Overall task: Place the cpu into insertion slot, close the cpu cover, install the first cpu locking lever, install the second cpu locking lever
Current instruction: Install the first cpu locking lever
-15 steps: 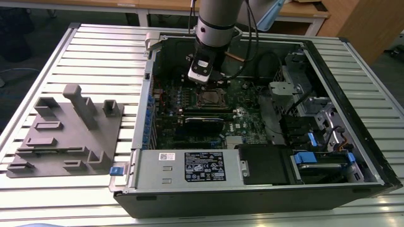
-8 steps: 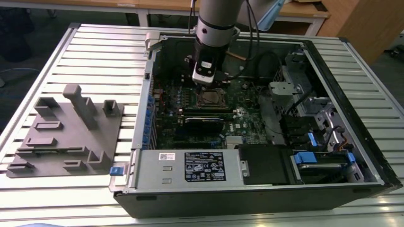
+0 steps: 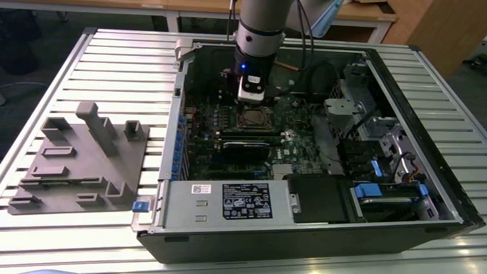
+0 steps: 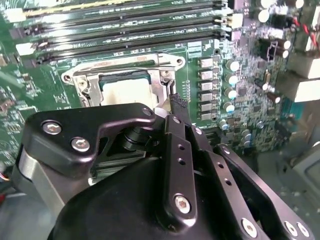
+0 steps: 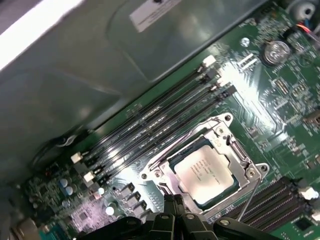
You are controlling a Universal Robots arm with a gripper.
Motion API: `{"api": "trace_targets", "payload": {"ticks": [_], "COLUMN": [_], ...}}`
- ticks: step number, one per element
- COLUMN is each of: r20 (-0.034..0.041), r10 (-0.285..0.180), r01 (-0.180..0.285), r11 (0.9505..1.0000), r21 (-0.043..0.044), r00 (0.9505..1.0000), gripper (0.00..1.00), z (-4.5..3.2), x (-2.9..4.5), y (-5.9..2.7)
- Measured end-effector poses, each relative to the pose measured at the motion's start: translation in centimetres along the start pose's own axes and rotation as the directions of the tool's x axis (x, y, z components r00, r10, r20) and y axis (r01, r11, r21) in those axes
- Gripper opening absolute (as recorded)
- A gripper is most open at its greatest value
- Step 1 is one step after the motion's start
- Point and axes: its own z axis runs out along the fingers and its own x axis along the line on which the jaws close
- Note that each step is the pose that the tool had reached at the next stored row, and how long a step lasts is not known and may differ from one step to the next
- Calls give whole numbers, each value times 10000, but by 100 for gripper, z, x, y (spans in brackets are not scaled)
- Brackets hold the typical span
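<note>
First wrist view tells me most: the cpu (image 5: 206, 172) already lies flat in the insertion slot (image 5: 176, 176), its pale metal top facing up, just ahead of my fingertips (image 5: 172, 205). The cpu cover (image 5: 235, 146) frames the chip, apparently folded down so the chip cannot lift. My gripper (image 5: 174, 209) sits low at the near edge of the socket, its fingers drawn close together with nothing between them that I can see, I judge to work a thin wire lever (image 5: 248, 196) running beside the frame. Memory slots (image 5: 160, 117) lie beyond.
</note>
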Motion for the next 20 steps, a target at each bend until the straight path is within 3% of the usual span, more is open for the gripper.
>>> {"api": "trace_targets", "payload": {"ticks": [5, 10, 14, 20], "r20": [50, 92, 111, 170], "r10": [-796, -1531, -2029, -2760], "r01": [796, 1531, 2029, 2761], "r11": [9968, 9882, 9792, 9611], "r21": [32, 49, 31, -2], "r00": [9968, 9882, 9791, 9610], "gripper": [11, 11, 11, 11], "z": [4, 6, 6, 6], "x": [0, -1, 0, 0], "y": [0, 0, 0, 0]}}
